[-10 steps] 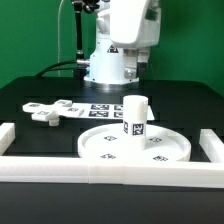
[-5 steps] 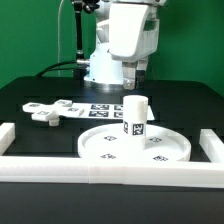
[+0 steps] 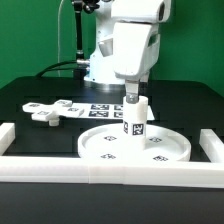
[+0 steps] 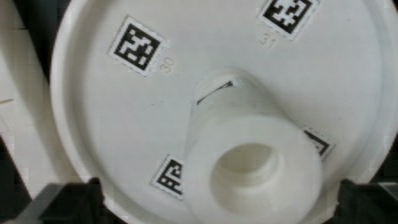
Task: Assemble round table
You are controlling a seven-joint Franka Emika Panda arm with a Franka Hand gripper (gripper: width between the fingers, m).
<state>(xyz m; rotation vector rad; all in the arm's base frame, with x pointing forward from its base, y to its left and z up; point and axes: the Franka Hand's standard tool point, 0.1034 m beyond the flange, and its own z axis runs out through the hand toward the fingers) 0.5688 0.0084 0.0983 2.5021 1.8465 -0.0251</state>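
Nearest is a long white front rail (image 3: pixel 110 172). It runs across the black table (image 3: pixel 40 140). A short side rail (image 3: pixel 8 134) sits at the exterior view's left and another side rail (image 3: pixel 212 142) at the right. The rails make a low wall on three sides.

Just behind the front rail lies the big round disc (image 3: pixel 105 148). Its near edge is right beside the rail. Black table shows between the disc and each side rail, with more of it on the exterior view's left. The disc is white and flat with a raised rim. It has small black-and-white square tags on it.

The short white leg (image 3: pixel 135 117) stands up straight on the disc, near the middle. It has tags on its side. In the wrist view, its top (image 4: pixel 249 180) is round with a small round dip.

The gripper (image 3: pixel 131 93) hangs right over the top of the leg. Its jaws are apart, one on each side of the leg's top, and they hold nothing.

Behind the disc lies the marker board (image 3: pixel 103 108). The cross-shaped foot (image 3: pixel 46 111) lies flat to the exterior view's left, well apart from the disc. Farthest back is the arm's white base (image 3: pixel 103 62).
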